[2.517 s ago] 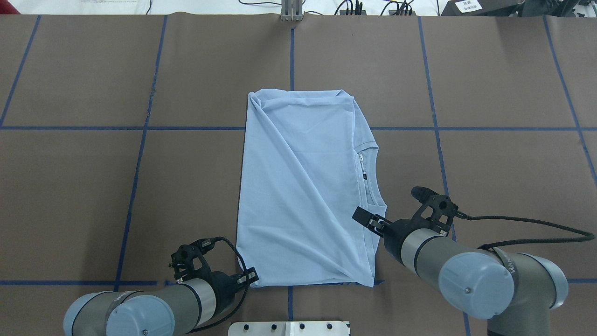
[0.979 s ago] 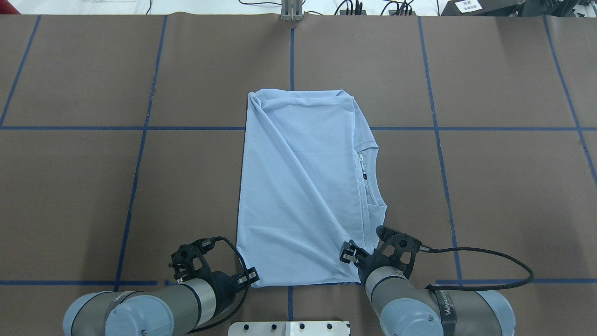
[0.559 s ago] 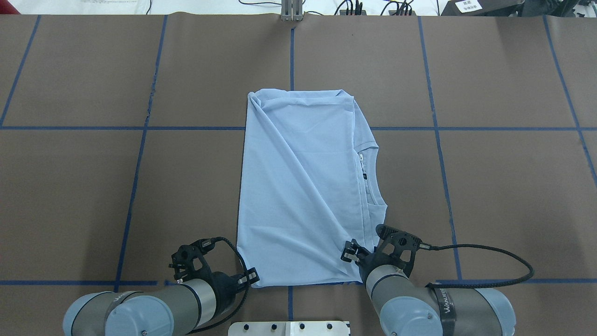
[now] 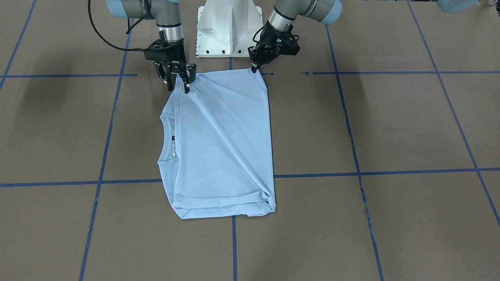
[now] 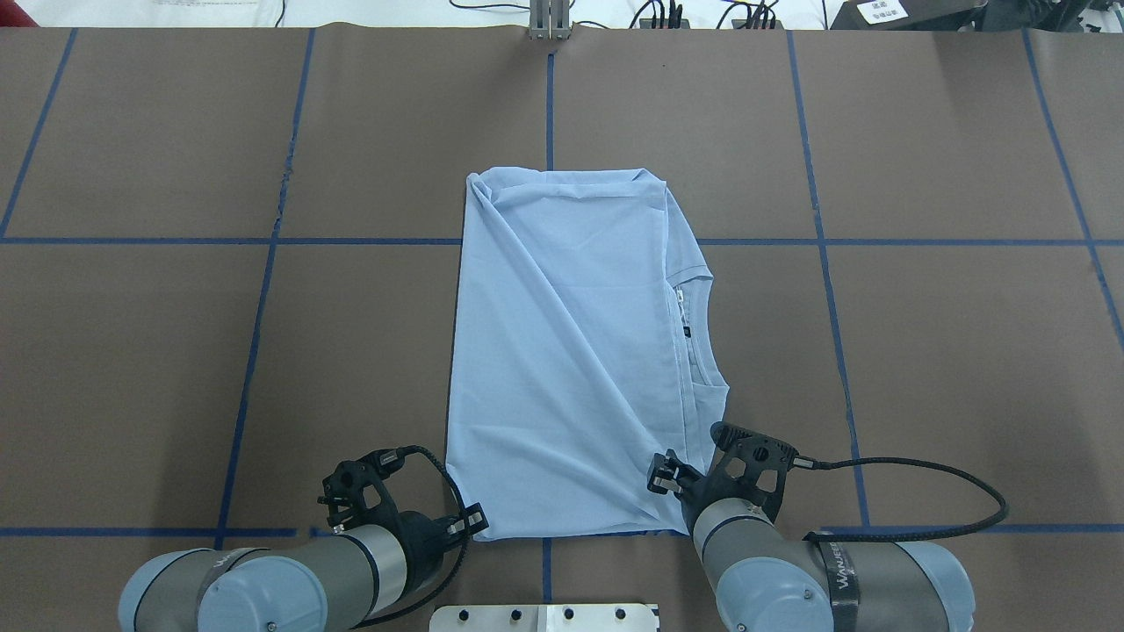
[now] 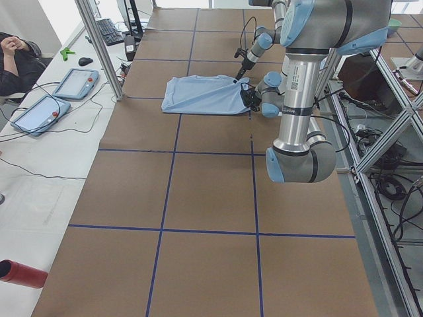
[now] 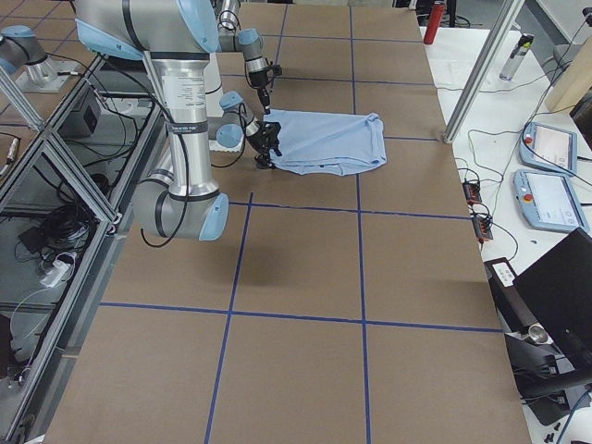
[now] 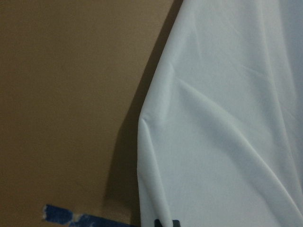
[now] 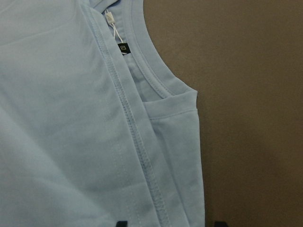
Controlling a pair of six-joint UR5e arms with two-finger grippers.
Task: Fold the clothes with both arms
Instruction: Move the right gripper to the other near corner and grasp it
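**— As you've got the better angle, how many of each do you count?**

— One T-shirt (image 5: 562, 351), pale blue and folded crosswise, flat on the brown surface (image 5: 878, 351). It lies midway between the side edges, with one short end close to the robot-side edge. The dark neck label (image 5: 686, 333) shows at the collar. There are two arms, the left arm (image 5: 263, 579) and the right arm (image 5: 790, 579), each with one gripper.

**— And the grippers?**

— The left gripper (image 4: 253, 69) is pressed together, pinching the shirt's corner nearest the robot on that side. The right gripper (image 4: 178, 85) has its jaws spread. It is down at the other robot-side corner, straddling the cloth's edge without gripping it.

**— Anything different from a couple of seconds back?**

— The right arm was further along the shirt's edge then, beside the collar. It has swung back toward the robot-side edge and dropped onto that corner. The left arm hasn't budged, and the shirt lies as it did.
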